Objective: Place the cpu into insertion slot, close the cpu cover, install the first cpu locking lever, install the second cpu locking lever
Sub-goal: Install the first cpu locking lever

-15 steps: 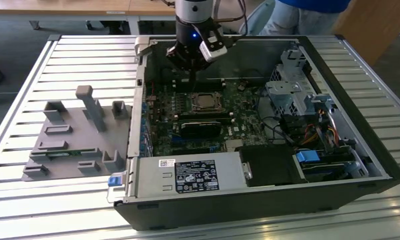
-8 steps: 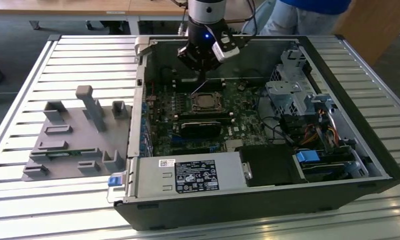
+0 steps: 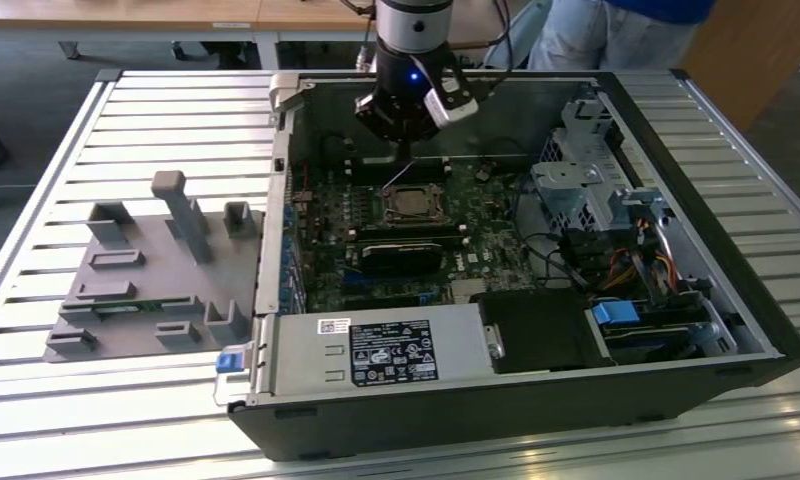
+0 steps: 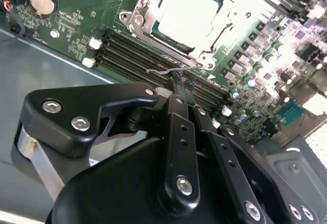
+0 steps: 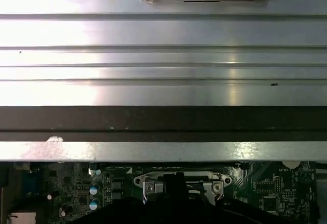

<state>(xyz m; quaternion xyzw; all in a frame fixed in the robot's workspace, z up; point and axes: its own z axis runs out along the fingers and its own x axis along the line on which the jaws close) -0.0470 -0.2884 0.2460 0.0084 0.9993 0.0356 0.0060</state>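
Open case (image 3: 507, 425) on slatted table (image 3: 173, 110), green board (image 4: 71, 14) inside. Cpu (image 4: 186, 12) seated in slot (image 4: 126, 18), pale metal face showing through the window of cover (image 4: 171, 41); cover lying flat over the chip. Gripper (image 4: 176, 84) just beside the slot, above the long black memory slots (image 4: 133, 55). Jaws drawn almost fully together, pinching a thin wire lever (image 4: 156, 73) at its free end. In the exterior view, lever rising at a slant from the slot's edge up to the fingertips, clear of the board. Coin cell (image 4: 41, 1) near the board's edge, well apart from the slot. Grey fixture (image 3: 160, 270) on the table, at the exterior view's left of the case. Person (image 3: 614, 30) standing beyond the table's far edge.
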